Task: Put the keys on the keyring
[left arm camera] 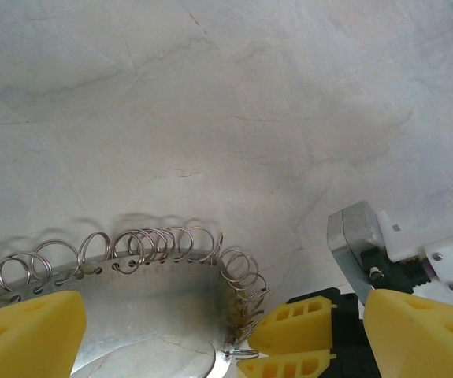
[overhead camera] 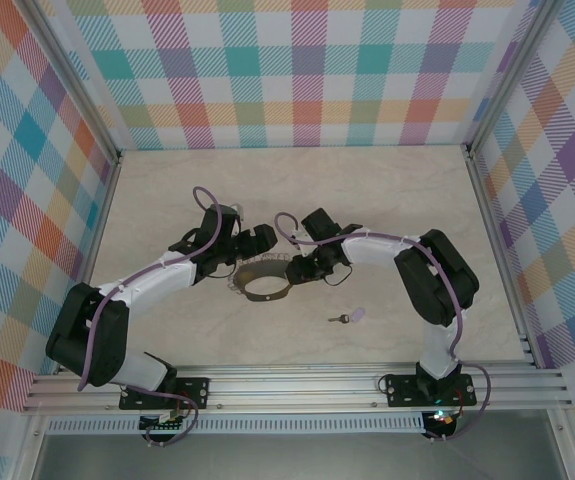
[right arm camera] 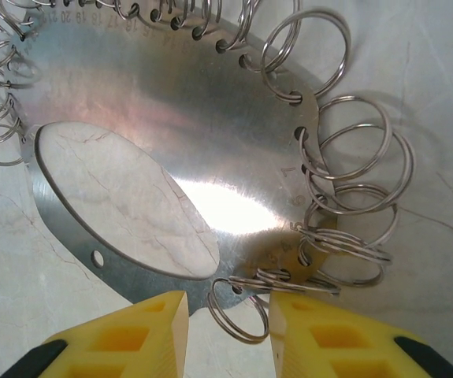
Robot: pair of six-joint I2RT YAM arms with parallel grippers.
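Silver, loop-fringed keyring [right arm camera: 171,118] on pale marbled bench [overhead camera: 367,190], plaid walls [overhead camera: 307,70]; we see left end effector [left arm camera: 224,311] released, right end effector [right arm camera: 226,303] unclear.

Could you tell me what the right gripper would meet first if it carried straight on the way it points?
Probably a small wire loop on the rim of the keyring, just ahead of the right gripper.
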